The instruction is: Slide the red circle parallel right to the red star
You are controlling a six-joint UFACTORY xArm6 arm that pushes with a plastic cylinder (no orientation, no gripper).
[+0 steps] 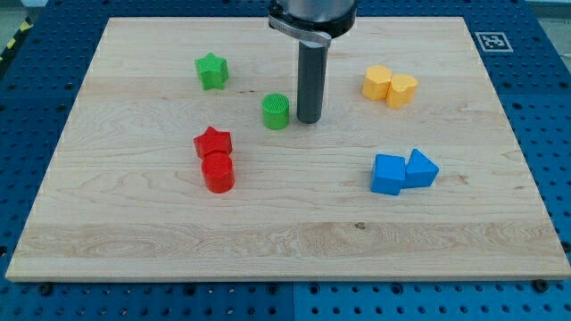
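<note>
The red circle (218, 173) sits left of the board's centre, touching the red star (212, 142) just above it. My tip (310, 119) rests on the board near the top centre, right beside the green circle (276, 111) on its right side. The tip is well up and to the right of both red blocks.
A green star (211, 71) lies at the upper left. Two yellow blocks (390, 86) sit together at the upper right. A blue cube (389, 174) and a blue triangle (421, 168) touch each other at the right. The wooden board (285, 241) ends in blue pegboard all round.
</note>
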